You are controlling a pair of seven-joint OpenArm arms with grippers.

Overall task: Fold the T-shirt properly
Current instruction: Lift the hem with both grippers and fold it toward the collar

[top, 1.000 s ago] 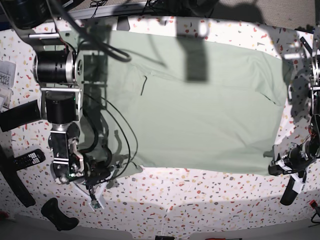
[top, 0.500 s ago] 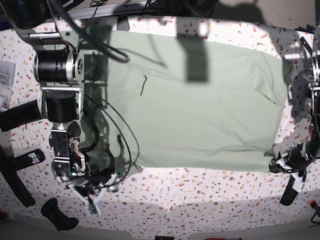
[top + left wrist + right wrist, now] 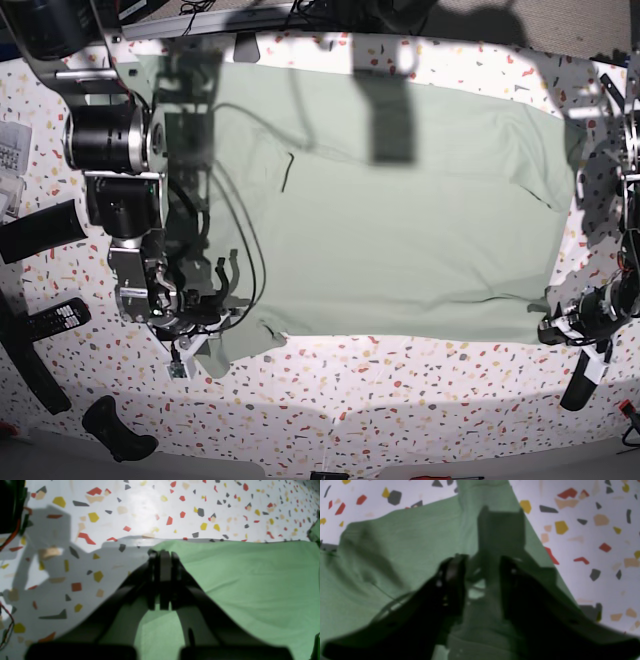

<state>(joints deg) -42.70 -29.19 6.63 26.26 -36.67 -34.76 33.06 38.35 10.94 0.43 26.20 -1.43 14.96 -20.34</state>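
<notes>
The left hand (image 3: pixel 162 580) has its fingers pressed together, while the right hand (image 3: pixel 481 572) is spread apart.

The T-shirt (image 3: pixel 400 220) lay spread across the table (image 3: pixel 420 400), a gripper (image 3: pixel 195 335) at each near corner.

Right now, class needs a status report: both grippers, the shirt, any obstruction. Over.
Left gripper shut at the T-shirt corner edge. Right gripper open over a sleeve. Shirt spread flat on the table. Arm cable hanging above the cloth.
</notes>
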